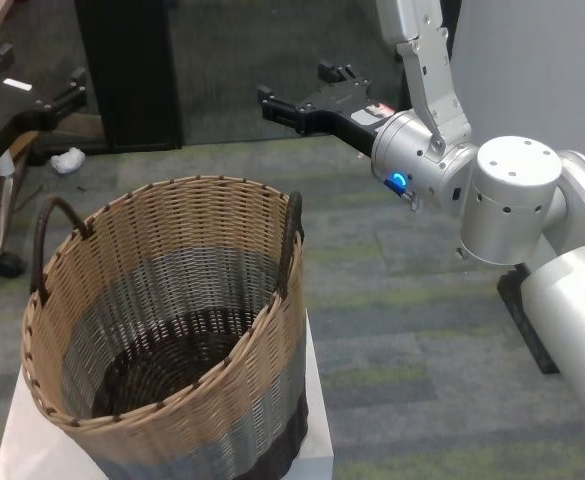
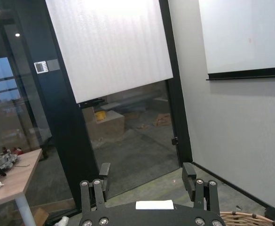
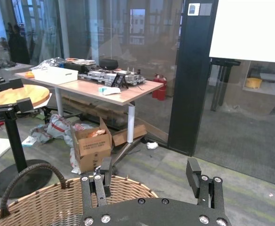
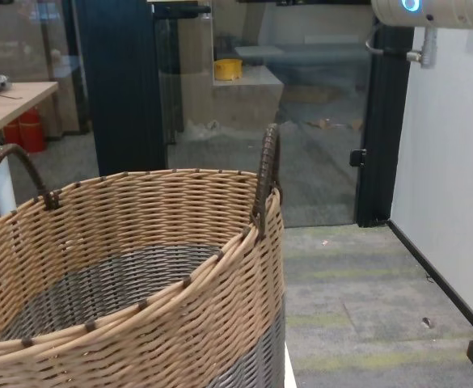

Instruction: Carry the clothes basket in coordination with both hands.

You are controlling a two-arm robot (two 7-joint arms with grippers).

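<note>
The clothes basket (image 1: pixel 172 330) sits in the lower left of the head view on a white stand (image 1: pixel 317 440). It is round woven wicker: tan top band, grey middle, dark brown base, with two dark arched handles. Nothing is visible inside. The right gripper (image 1: pixel 297 100), upper centre, has its black flat fingers apart, holding nothing. The left gripper (image 2: pixel 149 181) is also spread apart and empty.

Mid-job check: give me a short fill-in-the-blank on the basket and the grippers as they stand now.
1. The clothes basket has ____ dark loop handles.
2. The right gripper is above and beyond the basket with its jaws ____.
3. Neither the right gripper nor the left gripper is ____ anything.
4. Inside, the basket is ____.

Missing words: two; open; holding; empty
</note>
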